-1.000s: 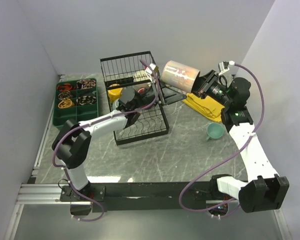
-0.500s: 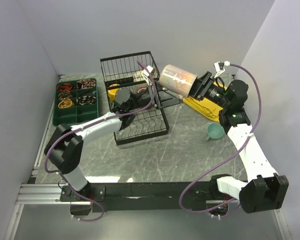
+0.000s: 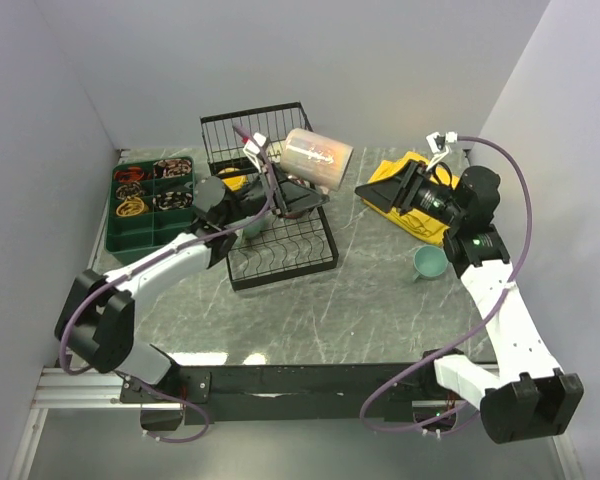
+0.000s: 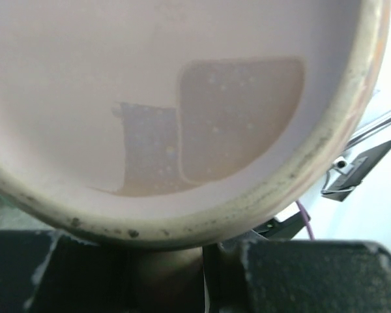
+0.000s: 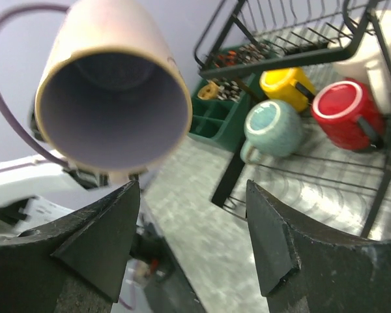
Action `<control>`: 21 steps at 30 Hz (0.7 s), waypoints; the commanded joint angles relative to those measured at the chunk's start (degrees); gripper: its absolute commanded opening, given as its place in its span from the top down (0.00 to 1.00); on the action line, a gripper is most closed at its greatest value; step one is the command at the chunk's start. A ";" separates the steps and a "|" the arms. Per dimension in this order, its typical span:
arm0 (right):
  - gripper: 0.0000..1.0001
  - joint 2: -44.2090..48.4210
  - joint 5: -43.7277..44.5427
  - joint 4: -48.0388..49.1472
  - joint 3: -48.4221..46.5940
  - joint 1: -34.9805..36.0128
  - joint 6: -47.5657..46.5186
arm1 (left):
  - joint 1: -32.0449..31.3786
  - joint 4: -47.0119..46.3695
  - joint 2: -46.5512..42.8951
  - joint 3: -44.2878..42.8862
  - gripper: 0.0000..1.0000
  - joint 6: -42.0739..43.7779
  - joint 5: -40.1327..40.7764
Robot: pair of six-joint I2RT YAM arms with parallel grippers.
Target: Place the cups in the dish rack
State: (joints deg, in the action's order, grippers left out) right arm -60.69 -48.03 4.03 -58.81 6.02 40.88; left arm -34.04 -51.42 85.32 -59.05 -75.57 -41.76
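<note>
The pinkish-beige cup (image 3: 318, 155) with its lavender inside (image 5: 114, 98) hangs tilted in the air above the dish rack (image 3: 242, 135). My left gripper (image 3: 288, 185) is shut on it from below; in the left wrist view its rim (image 4: 260, 202) fills the frame above the gripper (image 4: 166, 274). My right gripper (image 3: 395, 190) stands open to the right of the cup, apart from it, with nothing between its fingers (image 5: 98, 241). Yellow (image 5: 283, 85), teal (image 5: 274, 127), red (image 5: 345, 111) and cream (image 5: 384, 45) cups sit in the rack (image 5: 228, 176). A small teal cup (image 3: 429, 262) stands on the table.
A dark green compartment tray (image 3: 152, 200) with small items lies left of the rack. A yellow cloth (image 3: 412, 212) lies crumpled under the right gripper. Walls close in at the left, back and right.
The right gripper has opened and let go of the pinkish-beige cup. The left gripper now carries the cup and has swung it left over the rack.
</note>
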 commanded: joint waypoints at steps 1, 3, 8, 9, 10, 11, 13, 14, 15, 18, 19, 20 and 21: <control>0.28 3.73 1.09 -7.79 -1.14 0.31 -12.90 | 1.78 -1.34 -6.83 1.47 0.99 6.13 -1.31; 0.29 5.05 2.14 -9.82 -1.40 0.22 -16.43 | 2.31 2.00 -8.41 2.53 0.99 9.46 -1.66; 0.32 6.28 4.00 -14.49 -2.19 0.31 -22.07 | 3.72 12.55 -11.75 5.51 0.99 17.47 -1.49; 0.32 6.63 4.17 -14.23 -1.67 0.22 -22.16 | 3.98 12.48 -12.28 7.61 0.99 17.47 -1.22; 0.32 6.81 4.43 -13.71 -0.71 0.22 -21.99 | 4.68 12.22 -12.63 8.76 0.99 17.30 -1.13; 0.32 7.16 4.35 -13.53 -0.26 0.22 -21.90 | 5.12 12.22 -13.50 9.82 0.99 17.12 -0.96; 0.32 7.42 4.52 -12.83 0.97 0.22 -21.64 | 6.09 13.00 -14.12 12.54 0.99 17.47 -0.17; 0.32 7.69 4.70 -12.73 1.32 0.22 -21.64 | 6.35 13.27 -14.74 13.34 0.99 17.74 0.27; 0.32 7.77 4.87 -12.73 1.59 0.31 -21.81 | 6.53 14.67 -14.92 14.65 0.99 18.09 0.80; 0.32 8.04 5.05 -12.82 2.03 0.22 -22.16 | 6.97 15.65 -14.92 17.11 0.99 18.88 2.55; 0.32 8.13 5.14 -12.82 2.29 0.22 -22.25 | 6.97 15.47 -14.83 17.73 0.99 18.71 2.91; 0.32 8.30 5.14 -12.73 2.38 0.31 -22.25 | 6.97 14.95 -13.96 18.96 0.99 18.53 3.52; 0.32 8.39 5.23 -12.73 2.55 0.22 -22.16 | 7.06 13.64 -13.52 19.58 0.99 18.36 3.79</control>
State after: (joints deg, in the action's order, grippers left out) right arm -53.69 -43.72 -9.91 -56.82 6.02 20.03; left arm -27.16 -29.74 73.56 -40.29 -59.59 -39.94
